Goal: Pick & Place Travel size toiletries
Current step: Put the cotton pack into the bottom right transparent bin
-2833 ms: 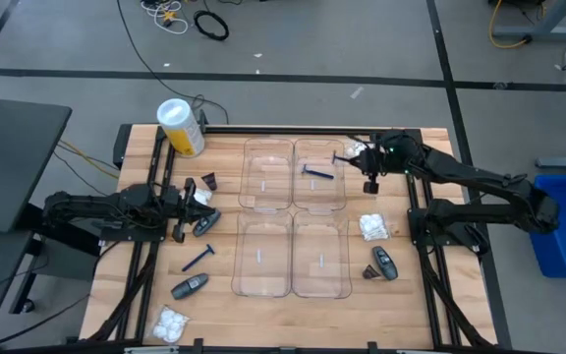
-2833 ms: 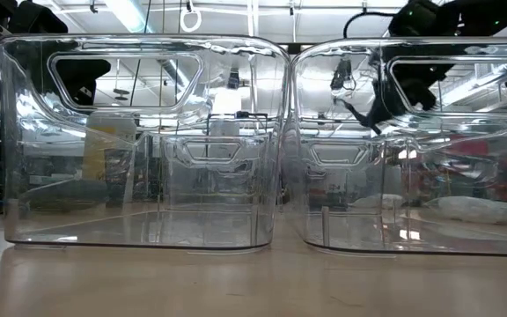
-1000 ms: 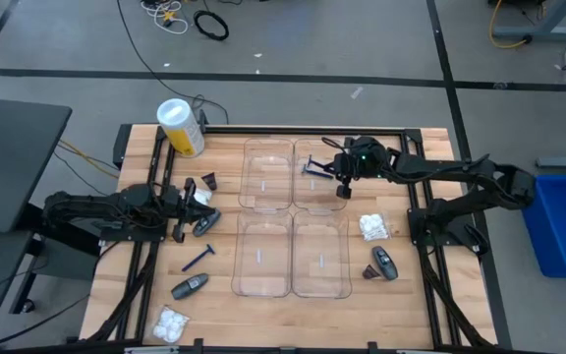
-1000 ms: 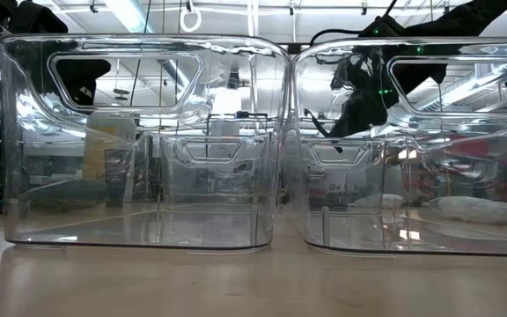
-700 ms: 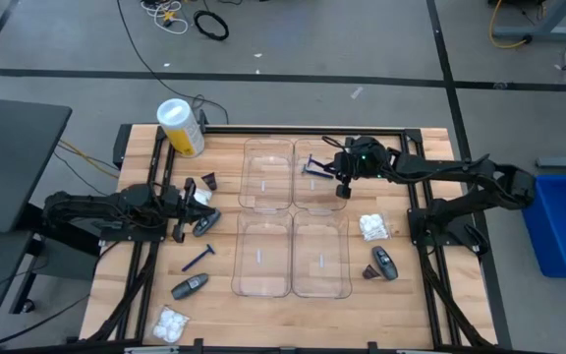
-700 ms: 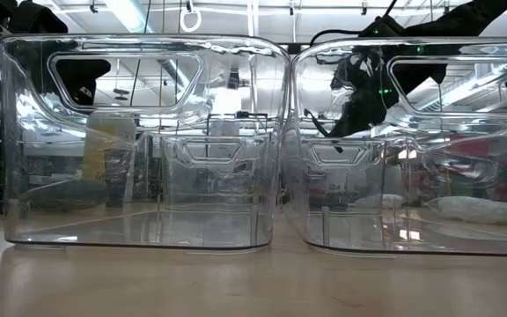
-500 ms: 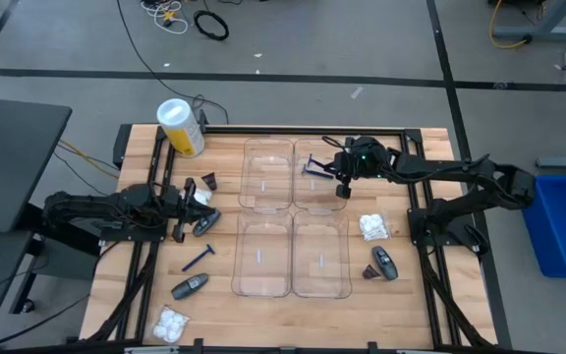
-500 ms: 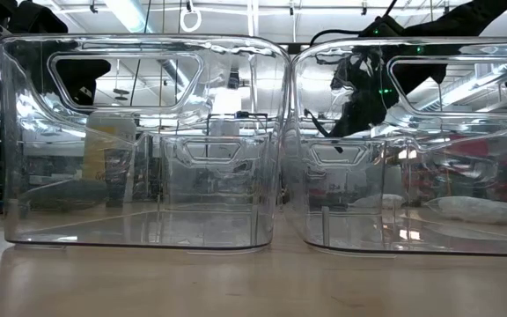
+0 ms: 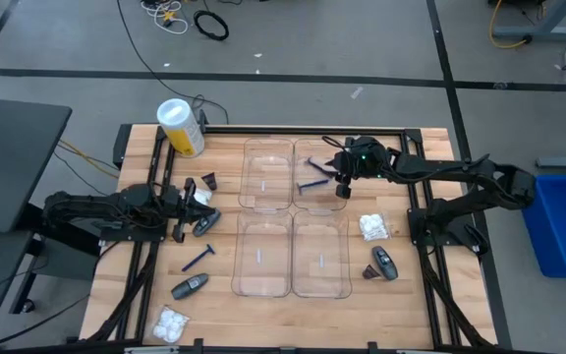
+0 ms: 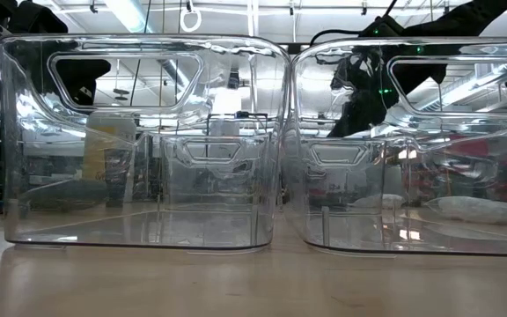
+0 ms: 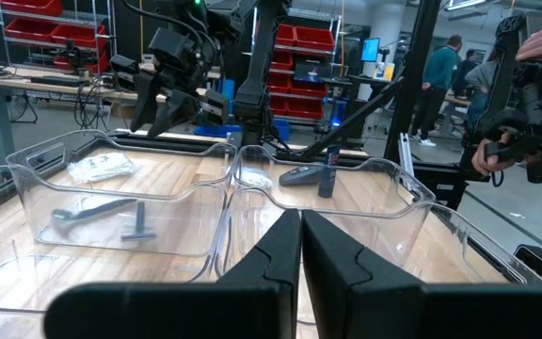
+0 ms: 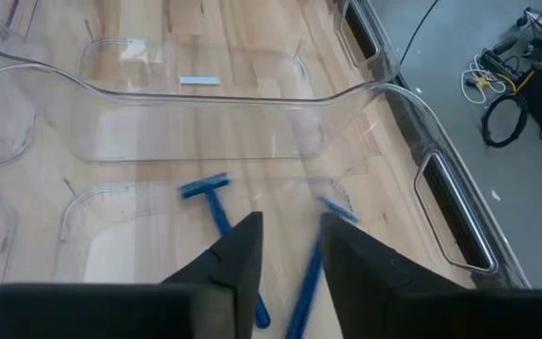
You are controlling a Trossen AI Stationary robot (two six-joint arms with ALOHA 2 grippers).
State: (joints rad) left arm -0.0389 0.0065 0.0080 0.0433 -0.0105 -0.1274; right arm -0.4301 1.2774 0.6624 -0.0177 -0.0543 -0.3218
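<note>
While your right pincer (image 9: 343,183) hangs over the far right tray (image 9: 319,146), its fingers stand a little apart with nothing clamped between them. Two blue razors lie in that tray: one razor (image 12: 216,209) flat on the tray floor, the second razor (image 12: 310,273) blurred just below the fingers, so I judge it to be dropping or only just let go. I read the step in hand as the release at the end of a placing.

Your left pincer (image 11: 299,247) is pinched narrow and holds nothing that I can see; it waits at the left side of the desk (image 9: 411,295), near a dark grey tube (image 9: 204,226).

Much is left out on the desk: a third razor (image 9: 199,258) and another grey tube (image 9: 190,286) at the near left, a white packet (image 9: 172,323) at the near left corner, a second packet (image 9: 372,227) and a tube (image 9: 385,263) to the right of the trays.

Next you should lift the right pincer clear of the tray wall, then carry it to the packet close by on the right, open wider and come down squarely, since the crinkly wrap will likely give under the fingers.
</note>
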